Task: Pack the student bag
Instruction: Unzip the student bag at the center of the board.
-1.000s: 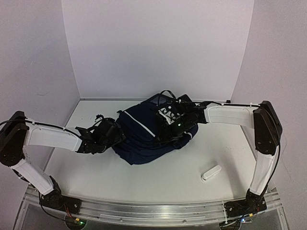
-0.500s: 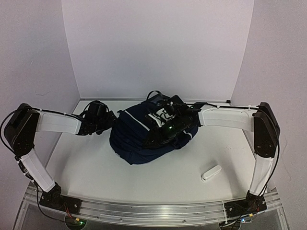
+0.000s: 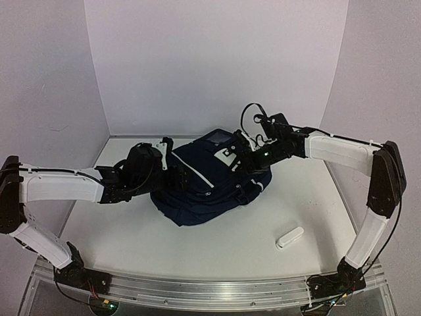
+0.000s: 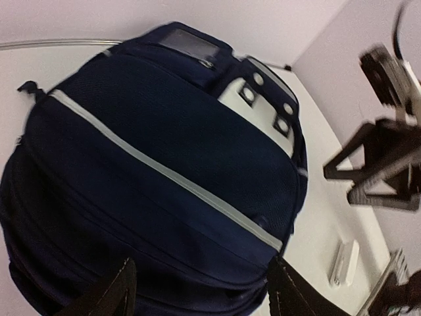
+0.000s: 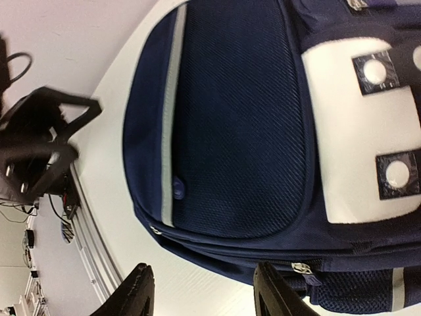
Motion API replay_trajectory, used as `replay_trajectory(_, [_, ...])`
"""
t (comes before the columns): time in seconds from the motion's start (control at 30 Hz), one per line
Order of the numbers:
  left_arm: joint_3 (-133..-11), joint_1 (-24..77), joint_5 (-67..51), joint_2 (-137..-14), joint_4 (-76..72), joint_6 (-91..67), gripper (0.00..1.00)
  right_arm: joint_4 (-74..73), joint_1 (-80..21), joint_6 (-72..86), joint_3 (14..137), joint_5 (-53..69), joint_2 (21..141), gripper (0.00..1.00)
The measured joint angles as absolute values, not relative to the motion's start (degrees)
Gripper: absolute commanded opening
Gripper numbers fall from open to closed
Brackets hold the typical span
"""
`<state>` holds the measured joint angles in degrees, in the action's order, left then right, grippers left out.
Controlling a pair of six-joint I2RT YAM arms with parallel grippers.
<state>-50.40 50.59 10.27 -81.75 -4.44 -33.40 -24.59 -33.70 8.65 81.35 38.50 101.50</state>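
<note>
The student bag [image 3: 209, 189] lies on its back near the middle of the white surface [image 3: 223, 260], toward the rear wall, with its front panel facing up. A thin white stripe [image 4: 164, 172] runs across that panel. A white buckle patch [image 5: 355, 125] sits at the upper end and a small grey square label [image 4: 191, 43] at the top edge. Zips appear closed in the wrist views, though the far side of the bag is hidden. The left claw [image 4: 200, 263] reaches in from the bag's left flank with its fingers spread wide above the lower edge of the front panel. Nothing is gripped, and contact with the fabric cannot be confirmed. The right claw [image 5: 202, 265] comes in from the opposite side over the upper part of the bag, near the buckle patch. Its fingers also stand apart and hold nothing. The two claws face each other across the bag. A small white oblong object [image 3: 289, 237] lies alone on the surface to the bag's right and nearer the front — well apart from the bag and from both claws.
</note>
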Motion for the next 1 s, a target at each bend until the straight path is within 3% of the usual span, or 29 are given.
replay_trajectory(0.17, [-54.32, 55.06, 6.93, -86.85, -1.41, -28.79, 0.51, -25.26, -33.8, 8.12, 80.68, 37.84, 101.59, 0.5])
replay_trajectory(0.5, [-60.2, 55.81, 2.44, -93.68, 3.03, -24.57, 0.44, -25.41, -33.85, 7.75, 80.42, 37.94, 102.77, 0.45])
replay_trajectory(0.77, [-60.52, 55.81, -0.73, -93.44, 3.54, -24.99, 0.47, -25.62, -34.02, 8.25, 77.35, 42.11, 103.57, 0.34])
replay_trajectory(1.0, [-58.98, 55.83, -1.43, -89.31, 5.95, -26.75, 0.57, -25.59, -35.98, 8.64, 77.32, 43.64, 105.71, 0.33])
